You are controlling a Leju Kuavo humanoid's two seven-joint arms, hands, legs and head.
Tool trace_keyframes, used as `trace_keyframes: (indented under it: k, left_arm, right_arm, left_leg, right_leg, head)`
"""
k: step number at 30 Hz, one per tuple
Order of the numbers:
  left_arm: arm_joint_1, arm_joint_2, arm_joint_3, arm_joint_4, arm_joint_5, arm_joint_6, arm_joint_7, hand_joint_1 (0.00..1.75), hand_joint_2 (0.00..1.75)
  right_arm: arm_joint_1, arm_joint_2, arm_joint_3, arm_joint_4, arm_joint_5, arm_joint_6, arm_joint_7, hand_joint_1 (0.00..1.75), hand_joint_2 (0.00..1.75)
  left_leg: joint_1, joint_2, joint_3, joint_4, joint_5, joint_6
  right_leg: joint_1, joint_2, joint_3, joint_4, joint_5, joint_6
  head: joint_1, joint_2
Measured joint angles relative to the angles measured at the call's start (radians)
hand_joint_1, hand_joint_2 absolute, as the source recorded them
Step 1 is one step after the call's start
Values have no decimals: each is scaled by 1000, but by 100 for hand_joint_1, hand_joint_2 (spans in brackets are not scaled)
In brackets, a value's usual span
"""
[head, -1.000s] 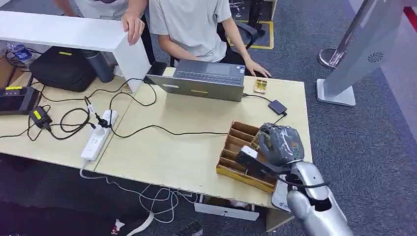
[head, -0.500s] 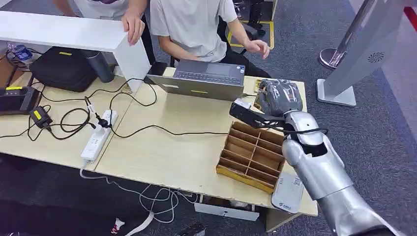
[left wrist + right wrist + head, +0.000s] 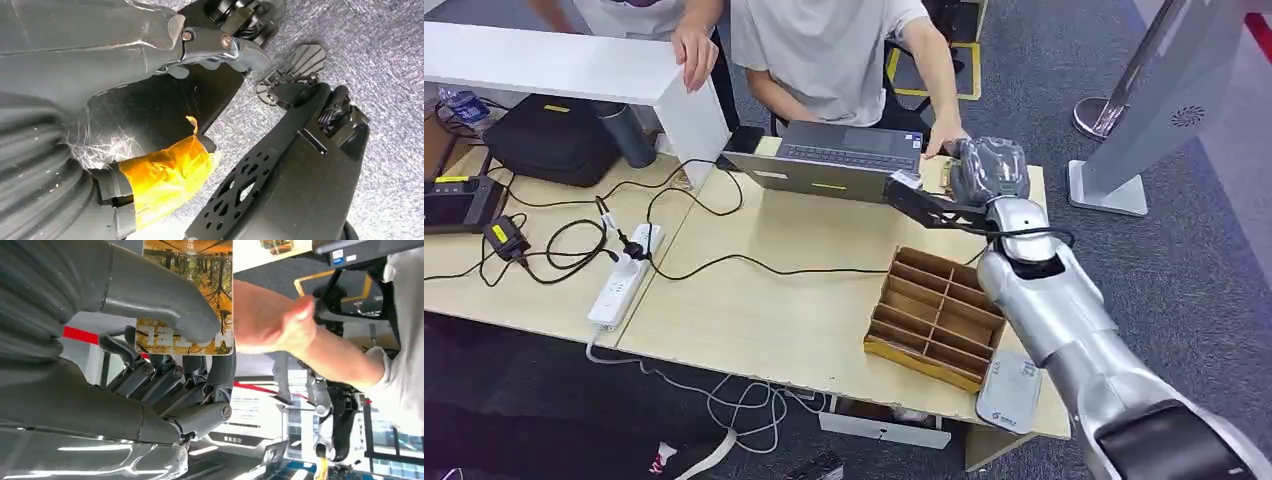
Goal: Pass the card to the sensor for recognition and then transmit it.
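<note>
We've got the card pinched thumb-to-fingers in our right hand at the worktop's far edge, long axis sticking out past the fingertips, w/ the person's hand just beside it; left hand hangs low, grip state can't tell.

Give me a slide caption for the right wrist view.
Right hand pinches the card between thumb and fingers as a person's hand comes close beside it.

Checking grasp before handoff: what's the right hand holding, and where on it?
The right hand holds the card, pinched at one end between thumb and fingers; the rest sticks out free.
</note>
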Motion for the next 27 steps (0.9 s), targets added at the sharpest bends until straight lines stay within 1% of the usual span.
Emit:
trace_keyframes:
  k: [5, 8, 9, 11, 14, 17, 27]
  left_arm:
    - [0, 0, 0, 0, 7, -5, 0, 0, 175]
    - [0, 0, 0, 0, 10, -6, 0, 0, 175]
    - [0, 0, 0, 0, 10, -7, 0, 0, 175]
    - [1, 0, 0, 0, 10, -17, -10, 0, 175]
    - [3, -2, 0, 0, 8, -11, -21, 0, 175]
    - [4, -2, 0, 0, 17, 5, -17, 0, 175]
    - [4, -2, 0, 0, 19, 3, -7, 0, 175]
  right_arm:
    - [-15, 21, 0, 50, 10, -8, 6, 175, 175]
    - [-17, 26, 0, 68, 13, -13, 6, 175, 175]
    - [-17, 26, 0, 72, 15, -13, 6, 0, 175]
    - [-17, 26, 0, 80, 19, -14, 1, 0, 175]
    - [-17, 28, -1, 88, 19, -17, 0, 0, 175]
    - [-17, 28, -3, 93, 19, -23, -1, 0, 175]
    - [-17, 22, -9, 95, 22, -44, -10, 0, 175]
  left_leg:
    - [0, 0, 0, 0, 0, 0]
    - [0, 0, 0, 0, 0, 0]
    - [0, 0, 0, 0, 0, 0]
    - [0, 0, 0, 0, 0, 0]
    - [0, 0, 0, 0, 0, 0]
    - [0, 0, 0, 0, 0, 0]
    - [0, 0, 0, 0, 0, 0]
  right_leg:
    - [0, 0, 0, 0, 0, 0]
    - [0, 0, 0, 0, 0, 0]
    - [0, 0, 0, 0, 0, 0]
    - [0, 0, 0, 0, 0, 0]
    - [0, 0, 0, 0, 0, 0]
    - [0, 0, 0, 0, 0, 0]
    - [0, 0, -1, 0, 0, 0]
  head:
    - [0, 0]
    - [0, 0]
    - [0, 0]
    - [0, 0]
    - [0, 0]
    - [0, 0]
    - [0, 0]
